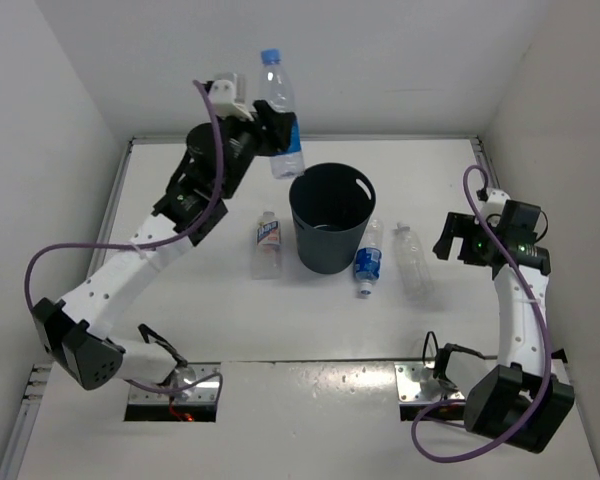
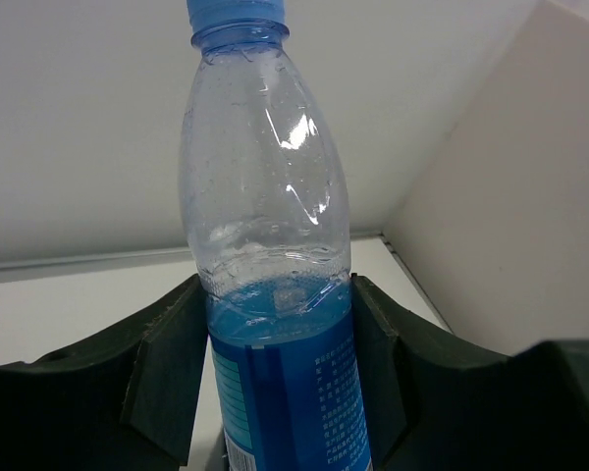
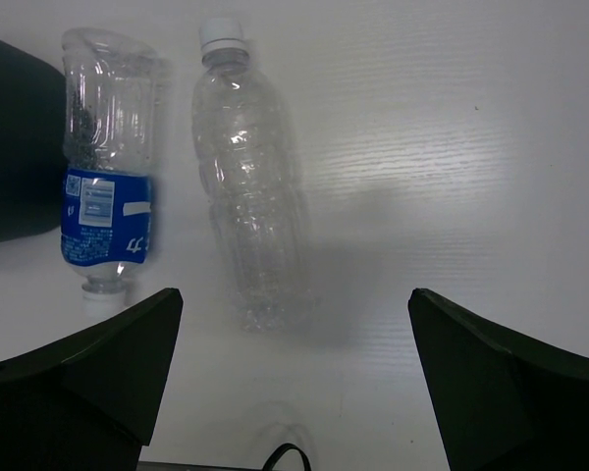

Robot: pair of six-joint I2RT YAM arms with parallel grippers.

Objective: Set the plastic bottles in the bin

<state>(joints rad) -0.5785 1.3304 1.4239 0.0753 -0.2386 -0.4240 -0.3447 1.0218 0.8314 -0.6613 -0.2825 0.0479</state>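
Observation:
My left gripper [image 1: 278, 135] is shut on a clear bottle with a blue cap and blue label [image 1: 281, 115], held upright in the air just back-left of the dark round bin [image 1: 331, 218]. In the left wrist view the bottle [image 2: 270, 294] stands between both pads. A white-labelled bottle [image 1: 268, 243] lies left of the bin. A blue-labelled bottle [image 1: 369, 258] lies against the bin's right side, and an unlabelled clear bottle [image 1: 411, 259] lies right of it. My right gripper [image 1: 458, 240] is open and empty, right of these two bottles [image 3: 106, 177] [image 3: 247, 186].
White walls enclose the table on the left, back and right. The bin [image 3: 15, 147] shows at the left edge of the right wrist view. Purple cables loop by both arm bases [image 1: 40, 270] [image 1: 480, 440].

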